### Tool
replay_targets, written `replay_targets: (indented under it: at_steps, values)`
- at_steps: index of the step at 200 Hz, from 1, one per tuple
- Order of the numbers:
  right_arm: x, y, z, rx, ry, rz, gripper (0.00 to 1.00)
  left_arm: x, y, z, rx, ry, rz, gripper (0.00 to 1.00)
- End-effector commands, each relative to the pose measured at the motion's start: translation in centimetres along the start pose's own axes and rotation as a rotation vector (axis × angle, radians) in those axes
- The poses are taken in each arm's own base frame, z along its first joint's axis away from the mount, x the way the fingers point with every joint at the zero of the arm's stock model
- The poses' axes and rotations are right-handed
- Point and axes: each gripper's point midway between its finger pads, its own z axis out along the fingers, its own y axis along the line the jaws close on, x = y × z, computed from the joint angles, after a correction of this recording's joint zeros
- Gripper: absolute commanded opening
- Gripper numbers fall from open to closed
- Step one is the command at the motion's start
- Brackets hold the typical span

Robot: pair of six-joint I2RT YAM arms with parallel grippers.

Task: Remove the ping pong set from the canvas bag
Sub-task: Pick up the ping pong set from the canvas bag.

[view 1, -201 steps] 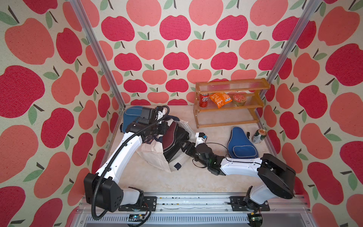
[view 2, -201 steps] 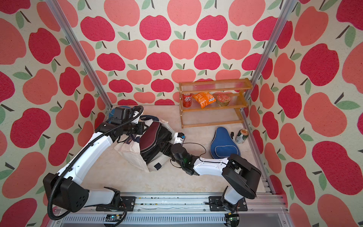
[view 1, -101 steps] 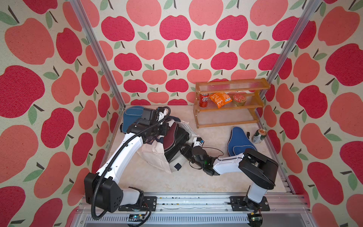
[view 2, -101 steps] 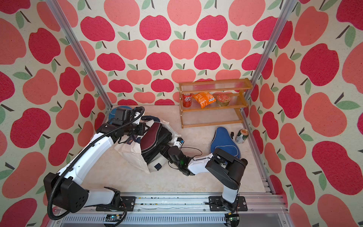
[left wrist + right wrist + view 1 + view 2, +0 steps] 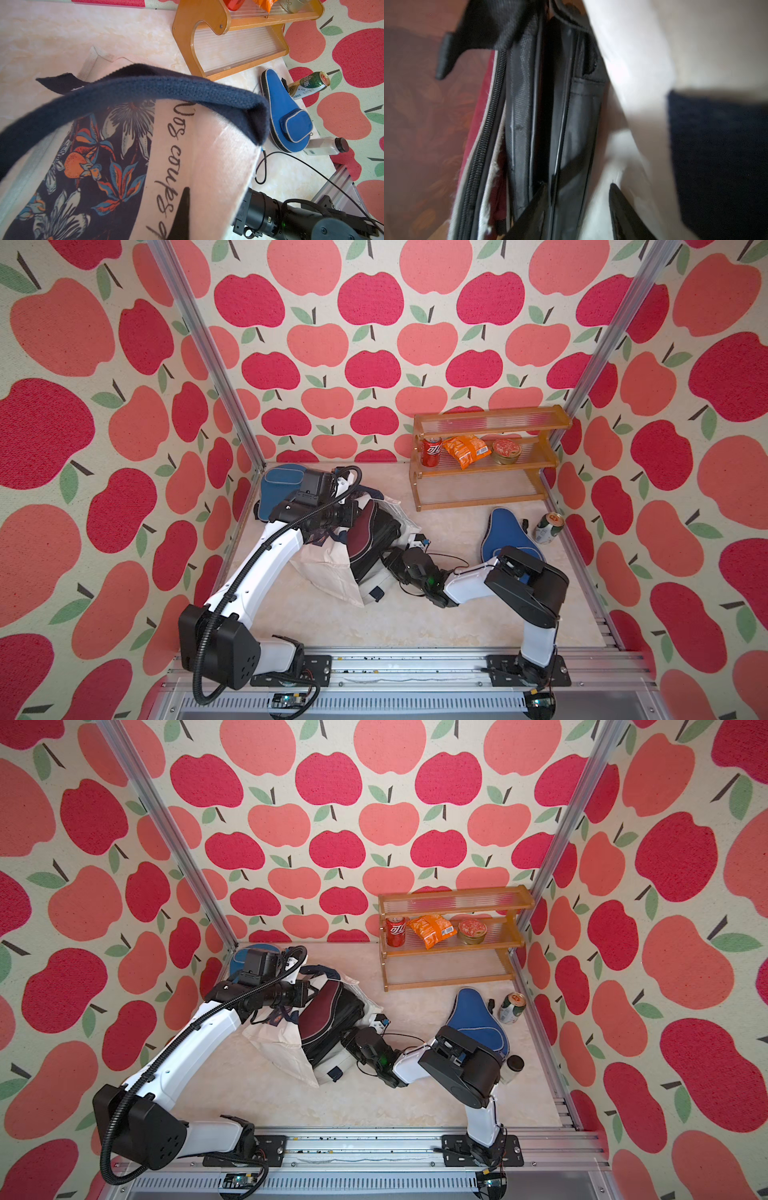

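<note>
The canvas bag (image 5: 328, 572) (image 5: 282, 1048) lies tipped on its side left of centre, its mouth toward the right arm. A maroon case (image 5: 365, 531) (image 5: 320, 1006) and black-edged pouches stick out of it. My left gripper (image 5: 353, 514) (image 5: 185, 193) is shut on the bag's cloth (image 5: 218, 155) under the navy strap (image 5: 145, 89). My right gripper (image 5: 387, 559) (image 5: 577, 185) reaches into the mouth. Its jaws are closing round the edge of a black-edged pouch (image 5: 577, 124), next to the maroon case (image 5: 479, 124). One blue case (image 5: 505, 537) (image 5: 284, 112) lies at the right, another blue case (image 5: 278, 485) in the back left corner.
A wooden shelf (image 5: 486, 489) at the back right holds a red can (image 5: 431, 452), an orange snack bag (image 5: 465, 452) and a tin (image 5: 506, 451). A green can (image 5: 548, 528) and a clear bottle (image 5: 513, 1067) stand by the right wall. Apple-patterned walls close in on three sides.
The right arm folded at the elbow and pushed its gripper deeper into the bag's mouth, and its jaws narrowed. The left arm and the bag stayed put.
</note>
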Motion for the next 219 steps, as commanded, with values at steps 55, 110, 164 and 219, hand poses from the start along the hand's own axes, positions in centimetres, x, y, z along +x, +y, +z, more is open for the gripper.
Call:
replay_targets:
  at_steps: [55,110,164,219]
  values:
    - [-0.1,0.3,3.0,-0.019,0.025,0.039,0.48,-1.1,-2.4,-1.3,0.075,-0.061,0.042,0.00]
    - [0.1,0.8,5.3,-0.087,0.027,0.028,0.45,-0.8,-3.8,-1.6,0.099,-0.057,0.079,0.00]
    - [-0.9,4.1,5.8,-0.206,-0.019,-0.060,0.25,-1.0,-5.2,-3.1,0.120,-0.087,0.125,0.00]
    - [-1.2,8.6,1.5,-0.161,-0.021,-0.268,0.14,-1.5,-4.4,-3.5,0.085,-0.117,0.111,0.00]
